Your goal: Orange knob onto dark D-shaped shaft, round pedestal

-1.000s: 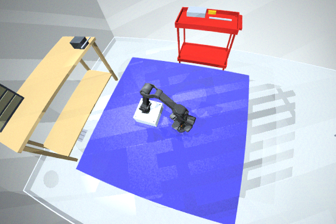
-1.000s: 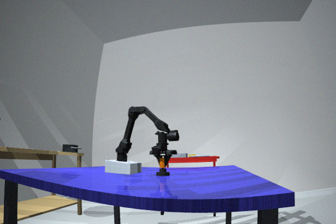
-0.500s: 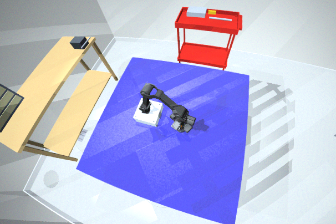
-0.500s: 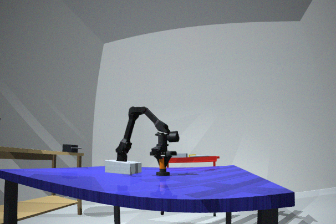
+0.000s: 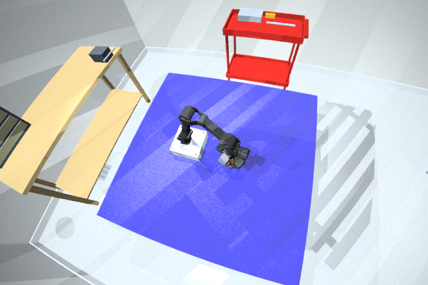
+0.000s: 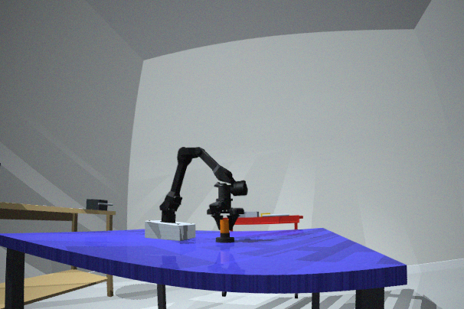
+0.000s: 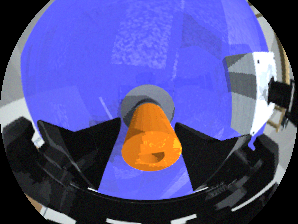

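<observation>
The orange knob [image 5: 232, 161] [image 6: 224, 226] [image 7: 150, 145] stands upright on the round pedestal [image 6: 225, 240] [image 7: 145, 91]. In the exterior view a dark collar, about as wide as the knob, shows between the knob and the pedestal's wide foot. No bare shaft shows above that collar; the shaft's flat side is hidden. The wrist view shows a dark opening in the knob's near end. My gripper [image 6: 225, 228] [image 7: 149, 121] is open, pointing down, with one finger on each side of the knob and gaps between fingers and knob.
The arm's white base block [image 5: 188, 144] [image 6: 170, 230] [image 7: 264, 92] stands on the blue table [image 5: 183, 219] [image 6: 291, 264], beside the pedestal. A wooden bench [image 5: 53, 95] and a red cart [image 5: 261, 32] stand beyond the table.
</observation>
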You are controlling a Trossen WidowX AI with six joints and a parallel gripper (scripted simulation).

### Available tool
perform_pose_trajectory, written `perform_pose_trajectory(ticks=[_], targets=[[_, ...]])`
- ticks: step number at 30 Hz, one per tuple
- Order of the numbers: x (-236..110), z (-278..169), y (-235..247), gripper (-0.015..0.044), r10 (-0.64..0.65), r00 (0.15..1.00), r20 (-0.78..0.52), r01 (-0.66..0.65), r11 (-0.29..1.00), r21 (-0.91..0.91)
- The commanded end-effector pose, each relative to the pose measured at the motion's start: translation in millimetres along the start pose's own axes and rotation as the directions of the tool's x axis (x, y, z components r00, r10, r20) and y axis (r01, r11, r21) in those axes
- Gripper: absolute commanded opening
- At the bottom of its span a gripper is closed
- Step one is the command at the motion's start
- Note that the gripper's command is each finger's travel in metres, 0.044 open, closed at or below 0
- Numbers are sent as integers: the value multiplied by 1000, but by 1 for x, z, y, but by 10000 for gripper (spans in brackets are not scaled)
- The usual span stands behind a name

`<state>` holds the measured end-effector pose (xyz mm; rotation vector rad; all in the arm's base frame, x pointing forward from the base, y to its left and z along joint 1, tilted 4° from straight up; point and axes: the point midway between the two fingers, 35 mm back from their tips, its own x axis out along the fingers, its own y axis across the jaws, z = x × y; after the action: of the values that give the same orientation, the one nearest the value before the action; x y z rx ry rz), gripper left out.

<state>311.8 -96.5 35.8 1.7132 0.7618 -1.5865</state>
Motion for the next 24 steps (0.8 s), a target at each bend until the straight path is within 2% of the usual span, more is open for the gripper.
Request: perform_pose_trajectory(ticks=[1,2,10,16,24], targets=[[0,0,0,420,-1,1000,0,1,1000,0],[0,0,0,440,-1,1000,0,1,1000,0],[-3,0,0,440,-1,1000,0,1,1000,0],[-92,0,1,440,0,1000,0,0,1000,0],[-96,-2,7,440,1,1000,0,-1,1000,0]])
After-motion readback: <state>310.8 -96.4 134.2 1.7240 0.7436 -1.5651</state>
